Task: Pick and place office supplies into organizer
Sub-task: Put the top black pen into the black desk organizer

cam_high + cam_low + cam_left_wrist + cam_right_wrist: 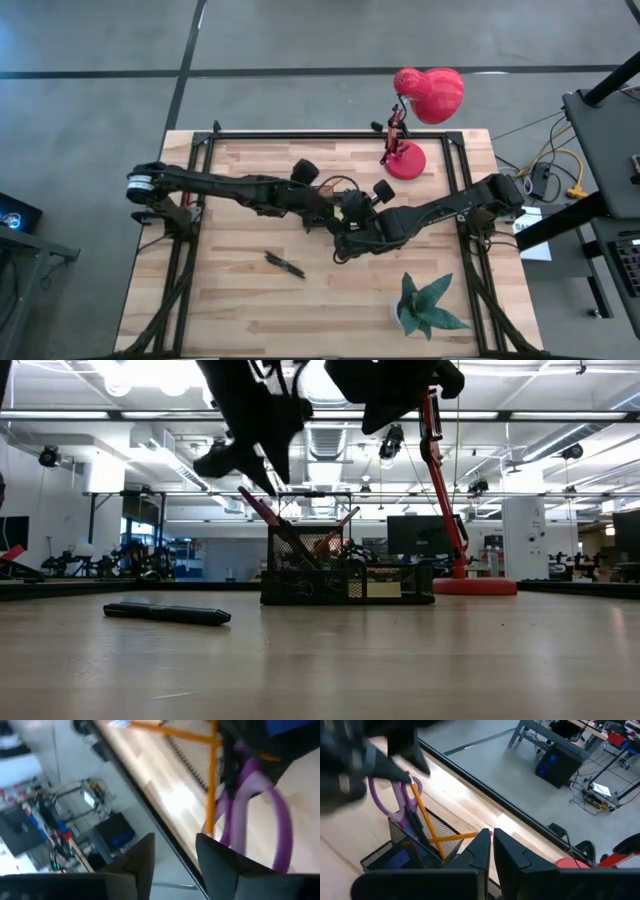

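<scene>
Fingers of our left gripper [172, 857] parted above the scissors [252, 805] in the organizer [345, 575], right gripper's [491, 847] closed, one pen [285, 264] remains on the desk [330, 310].

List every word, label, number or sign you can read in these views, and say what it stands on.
None can be read.
Organizer: a pale tag on its front, too small to read.
Scissors, orange pencils, dark pen, red lamp: no print visible.
Background screens and equipment: too blurred to read.
</scene>
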`<action>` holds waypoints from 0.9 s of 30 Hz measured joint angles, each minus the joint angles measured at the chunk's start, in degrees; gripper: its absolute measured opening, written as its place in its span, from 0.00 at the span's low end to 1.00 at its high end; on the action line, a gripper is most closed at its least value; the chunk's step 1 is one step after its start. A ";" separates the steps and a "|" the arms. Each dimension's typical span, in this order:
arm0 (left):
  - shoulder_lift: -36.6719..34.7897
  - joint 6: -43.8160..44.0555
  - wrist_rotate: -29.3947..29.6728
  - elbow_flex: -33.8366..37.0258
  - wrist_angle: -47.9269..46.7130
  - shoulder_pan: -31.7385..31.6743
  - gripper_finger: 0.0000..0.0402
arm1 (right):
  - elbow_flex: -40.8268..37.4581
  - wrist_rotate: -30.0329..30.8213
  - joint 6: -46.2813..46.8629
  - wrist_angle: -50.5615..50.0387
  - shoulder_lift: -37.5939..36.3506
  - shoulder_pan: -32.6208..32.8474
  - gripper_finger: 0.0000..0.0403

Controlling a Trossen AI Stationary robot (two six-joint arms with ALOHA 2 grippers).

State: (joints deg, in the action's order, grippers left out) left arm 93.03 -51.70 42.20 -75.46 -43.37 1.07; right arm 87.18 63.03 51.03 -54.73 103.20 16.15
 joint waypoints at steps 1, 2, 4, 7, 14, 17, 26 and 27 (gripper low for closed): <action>-1.19 1.86 0.16 0.00 -0.50 0.16 0.33 | 0.00 -0.02 0.00 -0.18 0.00 0.06 0.03; -2.67 4.39 0.04 0.00 -1.29 0.42 0.34 | 0.00 -0.06 -0.12 -0.44 0.00 0.17 0.03; -5.60 11.99 -0.87 0.00 -3.47 0.87 0.35 | 0.00 -1.40 -1.22 -0.52 0.00 0.45 0.03; -10.19 27.55 -7.38 0.31 -8.32 0.89 0.36 | -0.28 -6.80 -3.50 -0.32 0.00 0.50 0.03; -20.77 60.14 -34.17 8.97 -11.01 0.44 0.34 | -5.95 -34.57 -5.61 11.01 0.02 -1.33 0.03; -24.86 60.27 -35.69 16.83 -9.58 0.94 0.30 | -10.13 -43.74 -10.47 23.22 0.04 -1.57 0.03; -36.07 58.52 -43.59 42.64 13.70 3.09 0.18 | -11.64 -47.98 -19.82 35.26 2.70 -0.89 0.03; -36.94 58.83 -44.65 44.40 15.82 3.50 0.18 | -10.48 -49.15 -21.52 35.26 3.74 -0.92 0.03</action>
State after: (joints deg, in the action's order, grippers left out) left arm 56.09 7.13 -2.46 -31.06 -27.55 4.56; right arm 76.70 13.88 29.50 -19.47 106.94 15.22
